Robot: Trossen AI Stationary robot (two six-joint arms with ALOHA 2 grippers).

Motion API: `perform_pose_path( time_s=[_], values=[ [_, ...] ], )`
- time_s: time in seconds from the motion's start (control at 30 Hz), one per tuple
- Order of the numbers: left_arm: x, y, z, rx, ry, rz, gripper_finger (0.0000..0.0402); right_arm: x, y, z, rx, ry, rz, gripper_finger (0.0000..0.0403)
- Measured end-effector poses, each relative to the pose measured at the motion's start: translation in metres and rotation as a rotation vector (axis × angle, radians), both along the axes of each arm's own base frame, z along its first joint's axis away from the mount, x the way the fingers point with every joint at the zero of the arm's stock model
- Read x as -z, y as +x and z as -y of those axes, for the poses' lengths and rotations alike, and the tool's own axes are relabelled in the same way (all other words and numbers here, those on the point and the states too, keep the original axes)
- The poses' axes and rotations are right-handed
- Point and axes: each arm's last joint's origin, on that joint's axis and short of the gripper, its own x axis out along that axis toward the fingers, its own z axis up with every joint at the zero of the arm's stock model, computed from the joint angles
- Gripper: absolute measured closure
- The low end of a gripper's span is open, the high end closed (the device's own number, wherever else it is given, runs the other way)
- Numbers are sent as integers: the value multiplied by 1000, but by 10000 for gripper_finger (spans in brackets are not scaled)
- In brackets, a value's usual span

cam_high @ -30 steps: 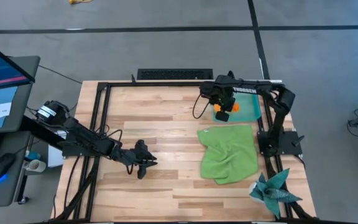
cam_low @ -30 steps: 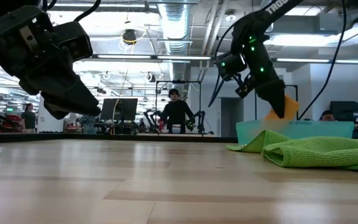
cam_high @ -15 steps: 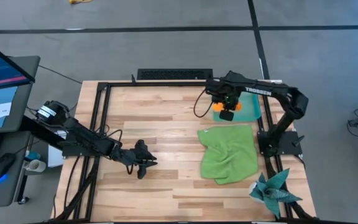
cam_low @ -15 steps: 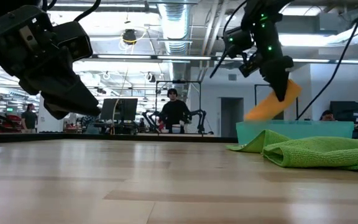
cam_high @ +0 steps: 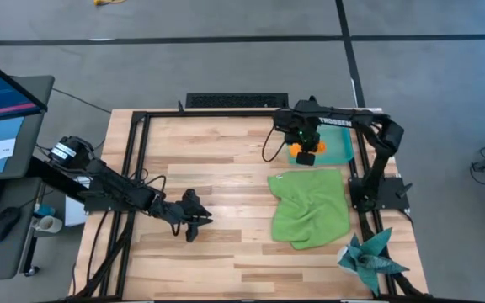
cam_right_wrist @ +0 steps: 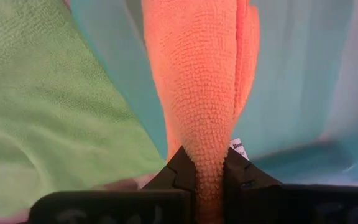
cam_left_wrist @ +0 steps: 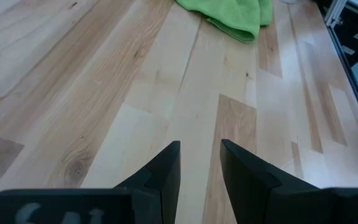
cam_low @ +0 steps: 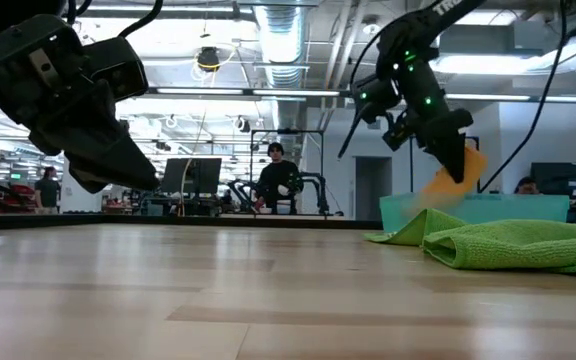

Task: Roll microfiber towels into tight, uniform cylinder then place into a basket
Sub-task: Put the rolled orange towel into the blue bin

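Item 1: my right end effector (cam_high: 307,154). It hangs over the far right part of the worktop (cam_high: 226,168), above the near left corner of the basket (cam_high: 343,147). Its fingers are clamped on the orange towel (cam_right_wrist: 197,87), pinching one end of it.

Item 2: orange towel. Rolled or bunched into a long bundle, it hangs from my right end effector. Its long axis runs away from my fingers, slanting down toward the basket floor. In the low view the free end reaches about to the basket's rim; whether it touches the floor inside I cannot tell. The roll looks loose at one edge, where a flap stands apart from the main body.

Item 3: basket. Translucent teal tray at the far right of the worktop, directly under the held towel. The coming move turns on this: the basket lies straight below and slightly right of my grip, so I judge that lowering and laying the bundle along the tray is what remains.

Item 4: green towel (cam_high: 310,206). Crumpled and unrolled, just near of the basket, on the right side. My right arm is the nearer one.

Item 5: my left end effector (cam_high: 194,220). It waits over the near middle of the worktop, fingers slightly apart, holding nothing, well apart from both towels.
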Motion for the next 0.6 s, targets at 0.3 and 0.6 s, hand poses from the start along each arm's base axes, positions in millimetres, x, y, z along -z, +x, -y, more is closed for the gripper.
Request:
perform_pose_path(
  time_s=[0.3, 0.6],
  values=[
    [0, 0, 0, -1, 1, -2, 297, 13, 7, 6, -48, 9, 8, 358],
    [1, -1, 0, -2, 2, -9, 297, 25, 0, 11, -1, 19, -30, 358]
  ],
)
